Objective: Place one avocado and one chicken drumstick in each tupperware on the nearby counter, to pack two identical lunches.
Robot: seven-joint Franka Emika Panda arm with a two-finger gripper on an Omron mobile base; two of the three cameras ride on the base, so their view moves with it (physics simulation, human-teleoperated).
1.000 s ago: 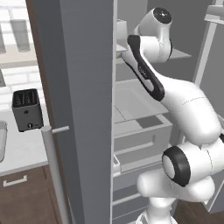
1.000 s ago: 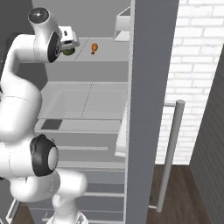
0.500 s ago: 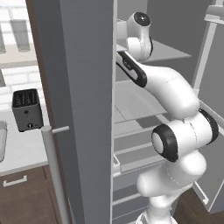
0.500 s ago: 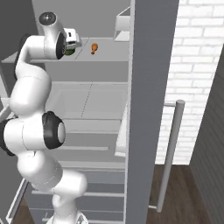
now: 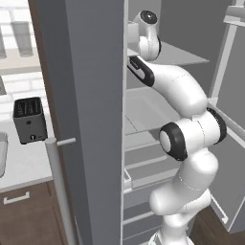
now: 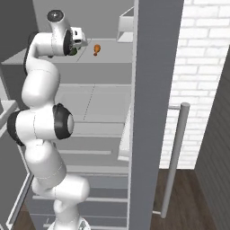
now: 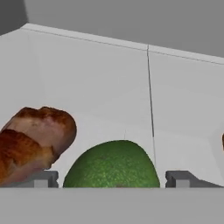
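Observation:
In the hand view a bright green avocado [image 7: 111, 166] sits on the white fridge shelf right between my fingertips [image 7: 183, 178]. My gripper [image 7: 113, 179] is open, with a finger on each side of the fruit. A dark reddish-brown chicken drumstick [image 7: 30, 142] lies just left of it. In the right base view my gripper [image 6: 79, 43] is at the fridge's top shelf, the avocado [image 6: 73, 52] peeks out below the hand, and a lighter orange chicken drumstick [image 6: 96, 48] lies a little to the right. The counter [image 5: 21, 165] is at the left of the left base view.
The open fridge door [image 5: 86, 110] with its bar handle [image 5: 57, 186] stands between the arm and the counter. A dark toaster [image 5: 29, 119] stands on the counter. At the counter's left edge there is a light-grey rounded rim [image 5: 2, 153]; I cannot tell whether it is a tupperware.
The arm has swung upright and folded in toward the fridge. The hand has pushed deeper over the top shelf, closing in on the green avocado.

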